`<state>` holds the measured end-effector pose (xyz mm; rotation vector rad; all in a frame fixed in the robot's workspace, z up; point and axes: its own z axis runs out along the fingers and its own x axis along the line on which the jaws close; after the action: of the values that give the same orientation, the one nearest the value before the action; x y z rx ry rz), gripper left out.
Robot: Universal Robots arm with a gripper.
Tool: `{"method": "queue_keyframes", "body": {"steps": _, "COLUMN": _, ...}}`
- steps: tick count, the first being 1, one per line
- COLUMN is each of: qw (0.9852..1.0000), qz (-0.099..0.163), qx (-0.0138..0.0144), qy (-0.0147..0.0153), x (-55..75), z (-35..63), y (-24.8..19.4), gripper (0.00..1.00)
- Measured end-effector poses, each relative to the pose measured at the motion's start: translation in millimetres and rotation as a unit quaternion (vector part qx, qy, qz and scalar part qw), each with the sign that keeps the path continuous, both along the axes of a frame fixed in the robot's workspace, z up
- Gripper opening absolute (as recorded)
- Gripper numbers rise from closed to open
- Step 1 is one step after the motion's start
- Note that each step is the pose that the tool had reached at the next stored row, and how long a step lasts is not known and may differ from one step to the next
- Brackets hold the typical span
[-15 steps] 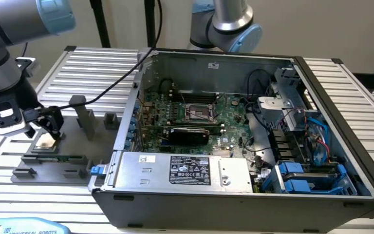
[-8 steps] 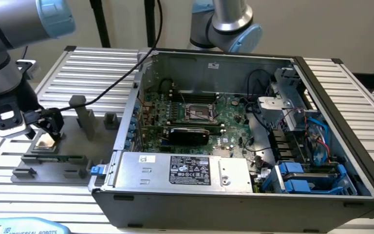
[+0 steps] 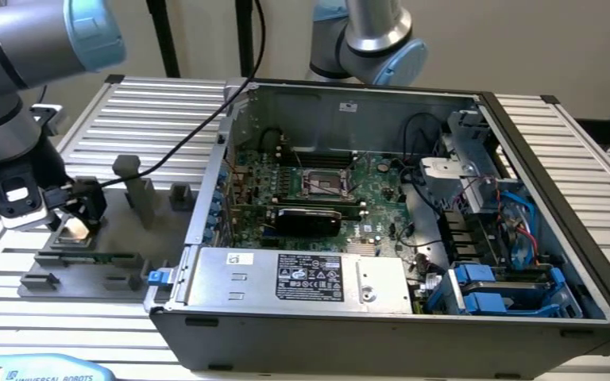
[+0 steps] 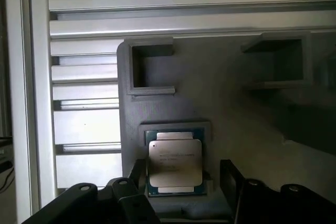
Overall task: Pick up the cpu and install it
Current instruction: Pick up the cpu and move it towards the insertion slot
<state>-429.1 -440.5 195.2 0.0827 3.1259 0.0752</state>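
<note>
The claw is down low over the grey holder on the bench, and it is open. Its two dark fingers stand apart, with the cpu right between them. The cpu lies flat in a little square pocket in the holder, shiny side up. It is not lifted yet. One finger looks very near the chip's edge, and the other has a gap beside it. I cannot quite tell if the near one is touching, because the shadow there is dark.

Here is what I think could go wrong. The chip is thin and flat, so there is not much edge to squeeze. If the claw sits too high, the fingers could slide over the top and the chip could pop up crooked. If it sits too low, they could bump the pocket's rim. The fingers are not even on both sides, so a squeeze could shove the chip sideways and jam it against the pocket wall. The open computer case is well off to one side of the claw, so a weak hold could drop the chip on the way.
</note>
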Motion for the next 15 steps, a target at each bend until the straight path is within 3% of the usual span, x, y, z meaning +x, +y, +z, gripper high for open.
{"method": "queue_keyframes", "body": {"steps": 15, "qw": 1.0, "qz": 0.001, "qx": 0.0, "qy": 0.0016, "x": -4.2, "z": -6.1, "y": 6.2, "gripper": 0.67}}
